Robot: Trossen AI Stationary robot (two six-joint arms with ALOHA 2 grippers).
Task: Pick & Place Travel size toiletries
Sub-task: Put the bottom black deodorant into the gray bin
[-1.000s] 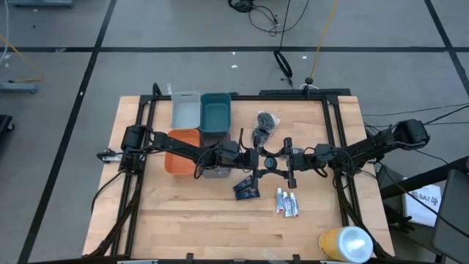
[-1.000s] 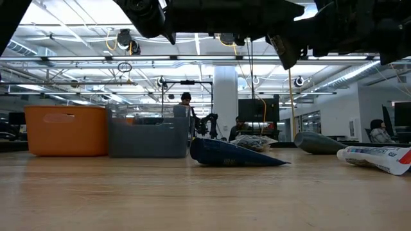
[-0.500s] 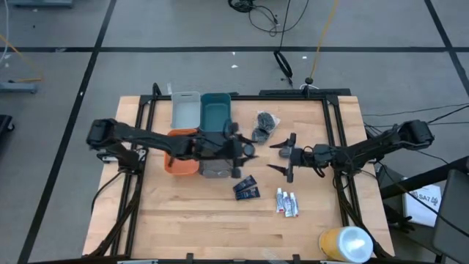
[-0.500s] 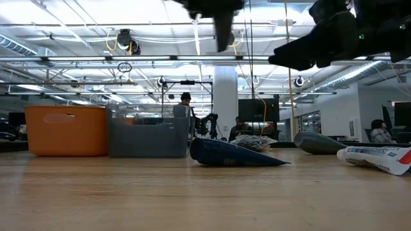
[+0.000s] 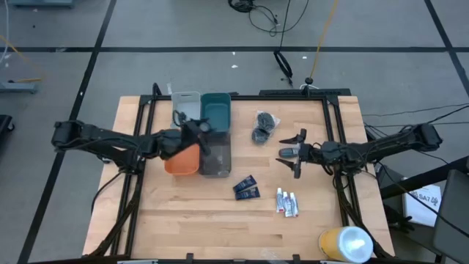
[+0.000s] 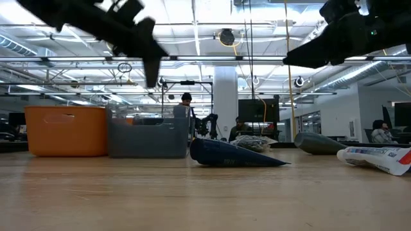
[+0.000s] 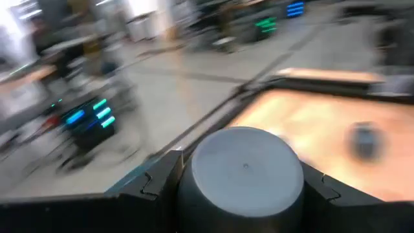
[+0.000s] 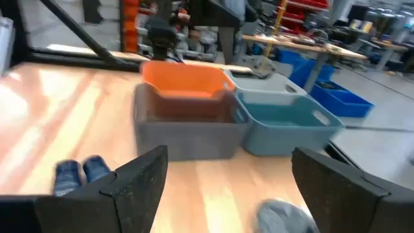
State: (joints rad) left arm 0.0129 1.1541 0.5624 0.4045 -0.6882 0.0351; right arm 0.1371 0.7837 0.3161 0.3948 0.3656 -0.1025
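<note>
Left gripper (image 5: 196,126) clamped on smooth grey oval bottle (image 7: 244,169), above bins at tabletop's far edge. Right gripper (image 5: 299,150) spread, empty, near right edge beside fuzzy puffs (image 5: 263,126). Flat blue packets (image 5: 246,189), white tubes (image 5: 287,202) toward near edge; yellow cylinder (image 5: 344,243) at near right corner.

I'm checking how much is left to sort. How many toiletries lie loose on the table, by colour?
Dark blue packets: 2
White tubes: 3
Dark grey items: 2
Total: 7
Not counted: grey bottle held in the left gripper.
</note>
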